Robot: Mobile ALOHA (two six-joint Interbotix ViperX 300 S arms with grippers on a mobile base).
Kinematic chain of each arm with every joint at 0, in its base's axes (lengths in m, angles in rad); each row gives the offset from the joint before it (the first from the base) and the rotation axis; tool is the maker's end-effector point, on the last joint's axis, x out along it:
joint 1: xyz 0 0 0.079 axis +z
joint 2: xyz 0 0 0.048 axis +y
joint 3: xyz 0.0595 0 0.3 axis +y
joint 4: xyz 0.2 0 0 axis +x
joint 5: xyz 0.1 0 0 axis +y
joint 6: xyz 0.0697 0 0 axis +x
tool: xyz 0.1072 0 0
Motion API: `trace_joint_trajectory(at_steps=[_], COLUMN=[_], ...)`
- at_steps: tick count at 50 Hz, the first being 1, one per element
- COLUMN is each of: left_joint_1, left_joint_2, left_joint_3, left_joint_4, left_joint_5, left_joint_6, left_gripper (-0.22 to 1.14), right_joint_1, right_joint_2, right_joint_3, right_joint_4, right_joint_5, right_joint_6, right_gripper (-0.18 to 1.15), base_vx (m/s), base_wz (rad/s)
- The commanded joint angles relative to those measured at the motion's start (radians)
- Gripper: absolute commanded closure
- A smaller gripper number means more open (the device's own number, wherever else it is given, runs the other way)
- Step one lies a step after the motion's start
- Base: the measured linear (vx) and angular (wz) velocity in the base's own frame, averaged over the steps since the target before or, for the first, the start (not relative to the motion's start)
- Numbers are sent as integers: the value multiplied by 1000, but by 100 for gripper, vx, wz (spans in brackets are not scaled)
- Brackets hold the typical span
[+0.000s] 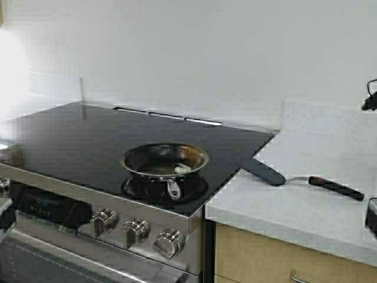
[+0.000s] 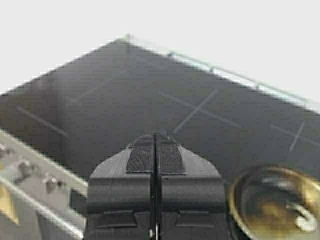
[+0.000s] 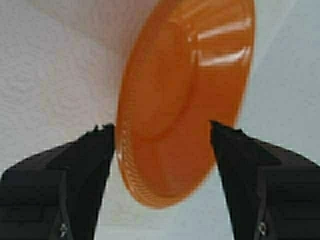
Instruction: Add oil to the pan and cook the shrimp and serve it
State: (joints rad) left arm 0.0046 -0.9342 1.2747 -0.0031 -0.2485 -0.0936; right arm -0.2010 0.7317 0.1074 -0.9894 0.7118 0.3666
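Bare cooktop (image 1: pixel 76 132) around pan (image 1: pixel 165 160)

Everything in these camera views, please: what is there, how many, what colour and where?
Pan: one, steel, dark inside, on the stove's front burner.
Shrimp: one pale piece visible, inside the pan.
Stove: one, black glass top, silver knobs in front.
Spatula: one, black, on the counter beside the stove.
Counter: one, white.
Orange bowl: one, before the right gripper.
Left gripper: black, shut, above the stove.
Right gripper: black, open.
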Motion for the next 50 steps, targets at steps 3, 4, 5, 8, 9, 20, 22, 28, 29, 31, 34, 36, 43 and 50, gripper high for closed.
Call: trace_joint_trajectory(at_steps=[3, 4, 5, 8, 9, 20, 22, 28, 29, 31, 34, 36, 43, 50], left_joint_1=[2, 2, 2, 0, 2, 2, 0, 2, 2, 2, 2, 2, 2, 2], left_joint_2=[9, 11, 11, 14, 15, 15, 15, 15, 15, 15, 15, 15, 15, 15], left_joint_3=[-14, -15, -14, -14, -14, -14, -14, -14, -15, -14, -14, -15, -15, -15], left_joint_4=[0, 0, 0, 0, 0, 0, 0, 0, 0, 0, 0, 0, 0, 0], left_joint_5=[-6, -6, -6, -5, -5, -5, -5, -6, -5, -6, -6, -6, -6, -5], left_joint_6=[2, 2, 2, 2, 2, 2, 2, 2, 2, 2, 0, 0, -2, -2], left_gripper=[89, 89, 89, 89, 89, 89, 89, 89, 89, 89, 89, 89, 89, 89], right_joint_1=[-12, -11, -12, -11, -12, -11, -12, -12, -11, -11, -11, -11, 9, 69], right_joint_2=[-21, -23, -25, -32, -35, -106, -115, -140, -144, -153, -172, -186, -261, -348], right_joint_3=[-34, -34, -35, -37, -35, -14, -14, -15, -15, -15, -14, -14, -3, 9], right_joint_4=[74, 80, 84, 107, 120, 195, 199, 204, 206, 209, 212, 219, 244, 247], right_joint_5=[2, 0, -3, -29, -43, -163, -163, -164, -166, -164, -163, -160, -161, -161], right_joint_6=[-60, -66, -69, -84, -89, -117, -118, -120, -120, -120, -115, -109, -101, -95], right_gripper=[7, 7, 7, 7, 7, 7, 7, 7, 7, 7, 7, 7, 12, 34], base_vx=[0, 0, 0, 0, 0, 0, 0, 0, 0, 0, 0, 0, 0, 0], base_wz=[0, 0, 0, 0, 0, 0, 0, 0, 0, 0, 0, 0, 0, 0])
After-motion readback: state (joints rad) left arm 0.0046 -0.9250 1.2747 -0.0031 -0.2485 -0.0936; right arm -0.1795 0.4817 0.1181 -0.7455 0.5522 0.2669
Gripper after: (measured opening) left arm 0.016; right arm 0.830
